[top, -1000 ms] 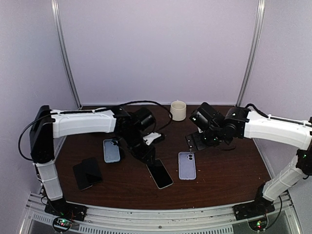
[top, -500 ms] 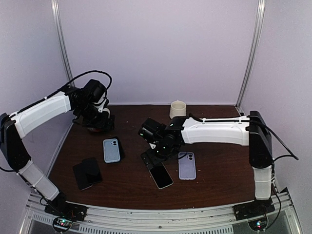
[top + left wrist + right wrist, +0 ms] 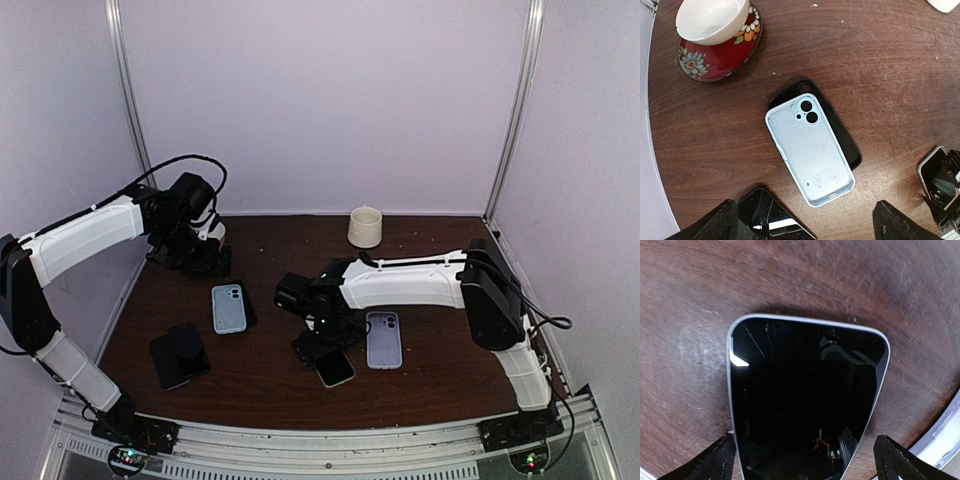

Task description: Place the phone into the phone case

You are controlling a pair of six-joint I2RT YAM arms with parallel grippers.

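The phone point(image 3: 337, 369) lies face up on the dark wooden surface point(image 3: 440, 350) near its front middle in the top view, its far end hidden under the right gripper point(image 3: 320, 345), which hangs low over it. A lavender case point(image 3: 383, 340) lies just beside the phone on its right. My left gripper point(image 3: 197, 256) sits at the back left, well apart from both. A light blue case point(image 3: 229, 308) lies on a black case point(image 3: 248, 302), with a dark phone point(image 3: 179, 355) nearer the front and a cream cup point(image 3: 365, 227) at the back.

From the left wrist, I see the left gripper point(image 3: 804, 222) spread wide and holding nothing, above the light blue case point(image 3: 810, 150), which overlaps the black case point(image 3: 842, 135). A flowered red bowl point(image 3: 720, 42) stands at the upper left.

From the right wrist, the phone point(image 3: 805, 400) fills the view, screen dark. The right gripper point(image 3: 805, 465) is spread wide, one finger on each side of the phone; I cannot tell whether they touch it. A sliver of the lavender case point(image 3: 949, 427) shows at the right edge.
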